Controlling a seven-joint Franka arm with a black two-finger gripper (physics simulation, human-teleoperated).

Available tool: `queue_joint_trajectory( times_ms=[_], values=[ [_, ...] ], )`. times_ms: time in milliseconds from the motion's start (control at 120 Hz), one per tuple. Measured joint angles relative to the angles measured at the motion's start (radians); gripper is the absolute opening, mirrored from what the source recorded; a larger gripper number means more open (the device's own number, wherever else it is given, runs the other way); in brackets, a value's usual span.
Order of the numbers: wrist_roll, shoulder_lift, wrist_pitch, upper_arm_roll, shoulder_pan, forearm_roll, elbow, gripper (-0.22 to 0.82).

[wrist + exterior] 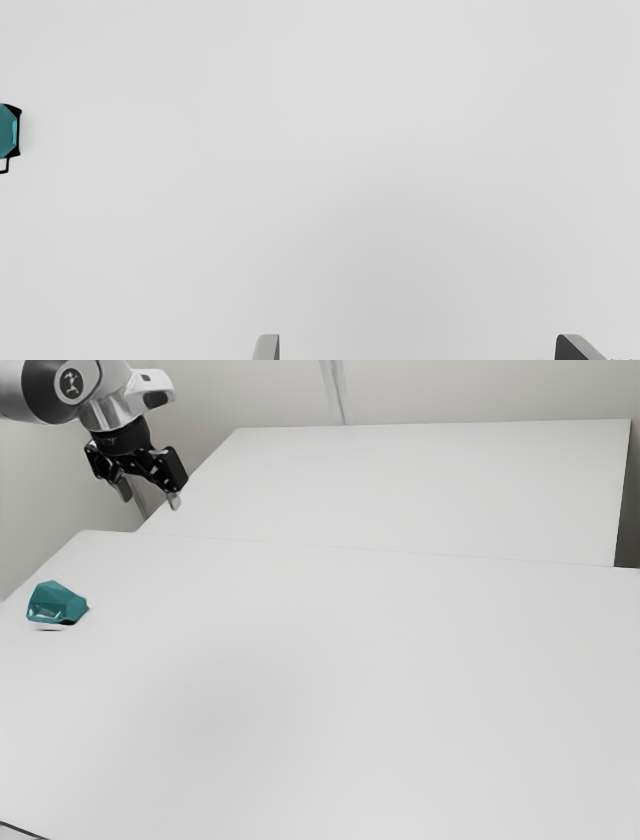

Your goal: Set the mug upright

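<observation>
The teal faceted mug (56,603) lies on its side near the table's edge at the exterior view's left. High above the table hangs the gripper (149,498), farther back than the mug and apart from it. In the wrist view the gripper (417,347) is open, its two fingertips wide apart with nothing between them. Part of the mug (7,131) shows there, well off to the side of one finger, with a dark edge and a thin dark handle-like loop; the rest is cut off.
The white table (330,680) stretches across the exterior view. Behind it is another white surface (420,490), with pale walls beyond. A thin dark line (22,830) crosses the exterior view's lower left corner.
</observation>
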Motion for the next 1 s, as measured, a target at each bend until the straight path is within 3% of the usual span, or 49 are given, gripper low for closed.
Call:
queue_joint_trajectory(
  times_ms=[400,767,1000],
  values=[
    [0.052,-0.014,0.007,0.023,0.02,0.002,-0.023,0.6],
    [0.08,0.045,0.0,0.048,0.356,0.005,-0.044,0.6],
    [0.115,0.183,0.011,0.049,0.603,0.005,0.015,0.6]
  ],
)
